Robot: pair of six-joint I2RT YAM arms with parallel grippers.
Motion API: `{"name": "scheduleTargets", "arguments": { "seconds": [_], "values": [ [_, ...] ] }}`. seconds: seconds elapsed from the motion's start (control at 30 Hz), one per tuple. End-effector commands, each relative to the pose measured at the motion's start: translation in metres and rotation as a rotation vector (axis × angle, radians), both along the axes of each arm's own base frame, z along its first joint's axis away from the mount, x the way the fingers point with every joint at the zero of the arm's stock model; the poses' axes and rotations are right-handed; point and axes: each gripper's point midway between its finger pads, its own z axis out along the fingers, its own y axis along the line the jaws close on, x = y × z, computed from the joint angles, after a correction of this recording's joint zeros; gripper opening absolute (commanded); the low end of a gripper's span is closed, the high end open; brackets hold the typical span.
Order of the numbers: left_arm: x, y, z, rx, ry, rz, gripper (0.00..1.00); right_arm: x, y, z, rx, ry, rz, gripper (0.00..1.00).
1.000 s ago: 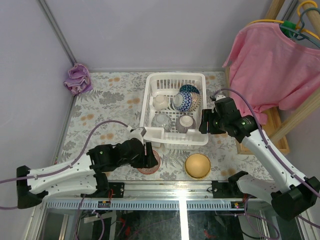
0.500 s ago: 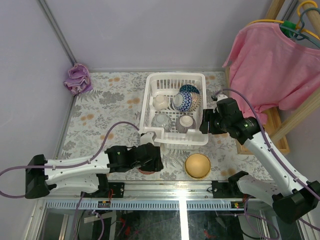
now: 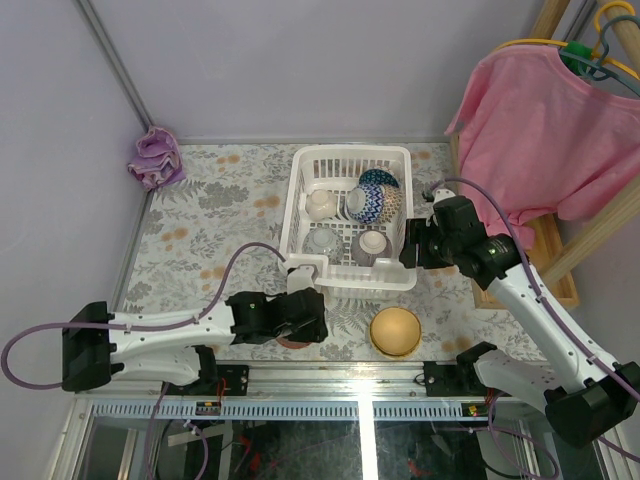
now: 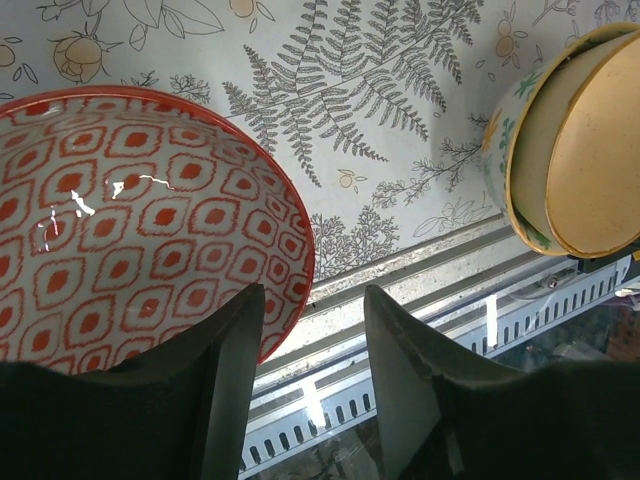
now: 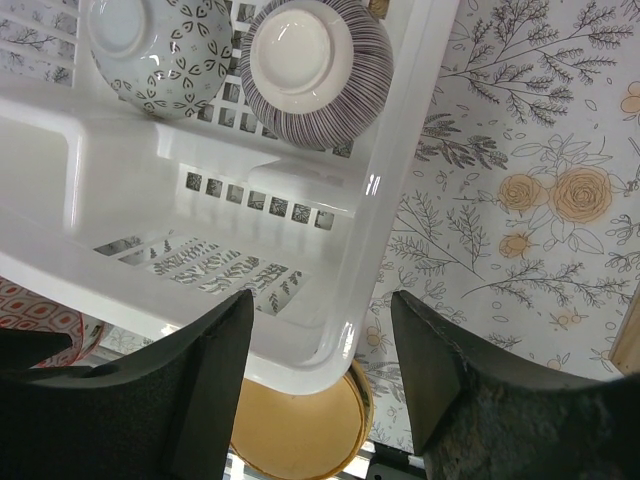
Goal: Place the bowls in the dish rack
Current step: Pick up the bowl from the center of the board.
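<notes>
**Top view.** The dish rack (image 3: 348,152) stood at the far middle of the fern-printed table (image 3: 220,230). It held six bowls. A blue-white netted bowl (image 3: 372,205) stood on edge with a dark blue bowl (image 3: 380,178) behind it, and a whitish bowl (image 3: 320,203) sat to their left. In the near row, a flower-patterned bowl (image 5: 160,45) and a striped bowl (image 5: 305,65) both sat foot up. Three bowls lay outside the rack, on the table near its front edge. A red-patterned bowl (image 4: 130,220) sat upright by the rack's near-left corner. A tan-yellow bowl (image 3: 395,331), stacked with another, lay to its right, well apart from it.

**Left wrist view.** The left gripper (image 4: 312,295) hung low over the red-patterned bowl with its jaws apart. The bowl's rim passed between the fingers, one over the inside and one outside, and a gap showed beside the outer finger. The bowl was not gripped.

**Right wrist view.** The right gripper (image 5: 320,300) stood at the rack's right wall, near the near-right corner, with its fingers spread to either side of the white rim. They were not closed on the rim.

**Surroundings.** A crumpled purple cloth (image 3: 155,157) lay in the far-left corner of the table. A pink shirt (image 3: 560,130) hung to the right of the table.
</notes>
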Motion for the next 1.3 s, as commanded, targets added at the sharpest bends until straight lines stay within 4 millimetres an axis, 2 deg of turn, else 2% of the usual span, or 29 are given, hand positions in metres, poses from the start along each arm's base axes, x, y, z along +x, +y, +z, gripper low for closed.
{"name": "scheduleTargets", "arguments": {
  "seconds": [0.0,0.3,0.43,0.53,0.67,0.9,1.17,1.27],
  "values": [
    [0.009,-0.008,0.002,-0.017,-0.046,0.021,0.41,0.002,0.004,0.005,0.009,-0.039,0.026,0.65],
    [0.013,-0.009,-0.008,0.026,-0.055,0.025,0.3,0.001,0.004,0.003,0.008,-0.038,0.033,0.65],
    [0.016,-0.007,-0.012,0.042,-0.066,0.032,0.17,0.0,0.004,-0.001,0.008,-0.033,0.038,0.65],
    [0.016,-0.009,-0.008,0.034,-0.068,0.033,0.06,-0.001,0.003,-0.003,0.007,-0.029,0.038,0.65],
    [0.016,-0.012,0.01,0.004,-0.081,0.034,0.0,-0.002,0.003,-0.005,0.006,-0.029,0.039,0.65],
    [0.021,-0.01,0.039,-0.039,-0.127,0.059,0.0,-0.001,0.005,-0.005,0.011,-0.03,0.043,0.65],
    [0.026,-0.015,0.109,-0.222,-0.199,0.075,0.0,0.0,0.005,-0.001,0.015,-0.041,0.043,0.65],
    [0.027,-0.015,0.128,-0.265,-0.22,0.077,0.0,0.0,0.006,0.0,0.02,-0.044,0.044,0.65]
  ]
}}
